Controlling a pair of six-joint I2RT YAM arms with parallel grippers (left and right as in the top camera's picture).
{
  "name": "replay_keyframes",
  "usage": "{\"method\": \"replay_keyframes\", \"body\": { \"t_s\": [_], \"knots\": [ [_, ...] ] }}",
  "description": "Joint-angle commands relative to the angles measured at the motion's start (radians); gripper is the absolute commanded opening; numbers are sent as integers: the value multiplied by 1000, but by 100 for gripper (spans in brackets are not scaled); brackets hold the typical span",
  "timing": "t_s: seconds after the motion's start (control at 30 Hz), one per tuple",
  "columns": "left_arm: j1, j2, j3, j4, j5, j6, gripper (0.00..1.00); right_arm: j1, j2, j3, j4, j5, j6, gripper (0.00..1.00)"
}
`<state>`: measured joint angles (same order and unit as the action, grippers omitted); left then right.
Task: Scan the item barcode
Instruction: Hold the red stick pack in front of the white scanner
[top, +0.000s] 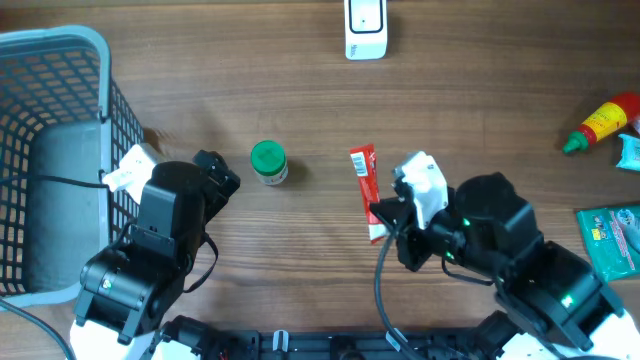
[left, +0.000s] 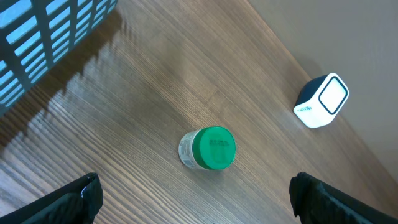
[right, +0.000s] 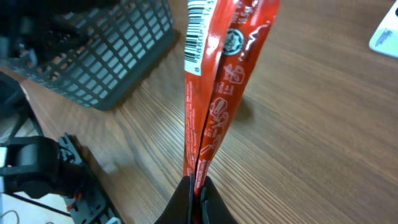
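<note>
Table (top: 480, 90), contents left to right:
- basket (top: 50, 40): left edge, running from near to far
- jar (top: 268, 162): upright on the table, right of the basket, just beside the left gripper (top: 222, 172)
- sachet (top: 365, 180): centre, right of the jar, apart from it; near end pinched in the right gripper (top: 380, 212)
- scanner (top: 365, 28): far edge, well beyond the sachet
- bottle (top: 603, 123): lying at the right edge
- pouch (top: 615, 240): right edge, nearer than the bottle

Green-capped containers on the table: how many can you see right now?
2. A small jar sits left of centre, left of the red packet; a red bottle lies at the far right edge. Others could be beyond the frame.
</note>
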<state>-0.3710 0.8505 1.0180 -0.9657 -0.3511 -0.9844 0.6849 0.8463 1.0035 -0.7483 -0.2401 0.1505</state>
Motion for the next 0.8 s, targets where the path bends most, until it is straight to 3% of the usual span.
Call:
{"method": "replay_keyframes", "body": {
  "t_s": [0.0,0.1,0.33,0.6,0.77],
  "knots": [
    [3,-3,16,-1,-16,12,100,2,-5,15,-2,-23,-20,4],
    [3,-3,16,-1,-16,12,100,2,2,14,14,-3,-46,5],
    [3,-3,16,-1,-16,12,100,2,196,2,226,325,-180,4],
    [3,-3,16,-1,-16,12,100,-112,584,2,692,546,-429,4],
    [3,-3,16,-1,-16,12,100,-284,814,3,1019,490,-665,5]
  ]
}}
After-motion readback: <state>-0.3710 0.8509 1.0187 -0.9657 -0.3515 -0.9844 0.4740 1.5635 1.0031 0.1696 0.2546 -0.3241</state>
